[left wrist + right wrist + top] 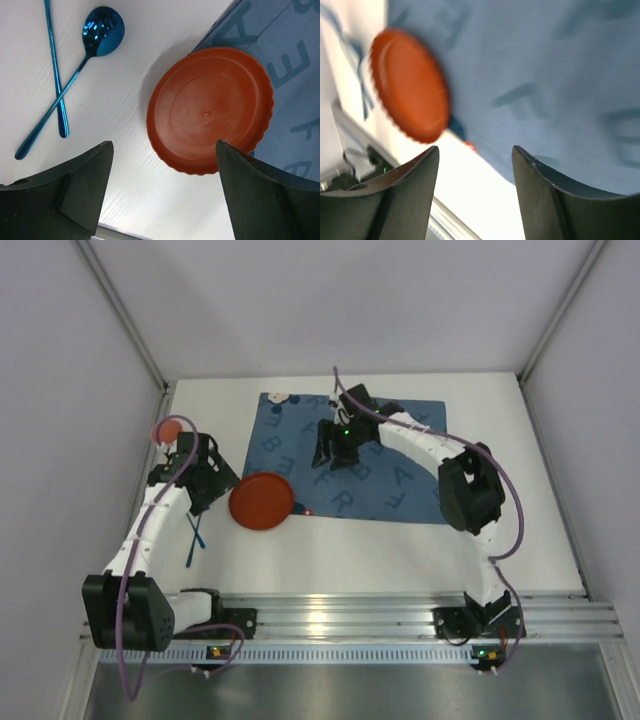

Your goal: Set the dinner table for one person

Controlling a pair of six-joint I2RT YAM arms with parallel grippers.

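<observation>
The white dinner table (400,550) holds a dark blue mat (400,450) printed with letters. An orange plate (262,500) lies right side up at the mat's near left corner, partly on the mat; it also shows in the left wrist view (210,110) and, blurred, in the right wrist view (410,85). A blue spoon (95,37) and a thin blue utensil (55,75) lie crossed on the table left of the plate (195,535). My left gripper (164,150) is open and empty, just left of the plate. My right gripper (475,150) is open and empty above the mat's middle.
An orange cup-like object (166,430) stands at the far left, beside the left arm. A small white and blue thing (278,398) lies at the mat's far left corner. Grey walls close in the sides and back; an aluminium rail (350,610) runs along the near edge.
</observation>
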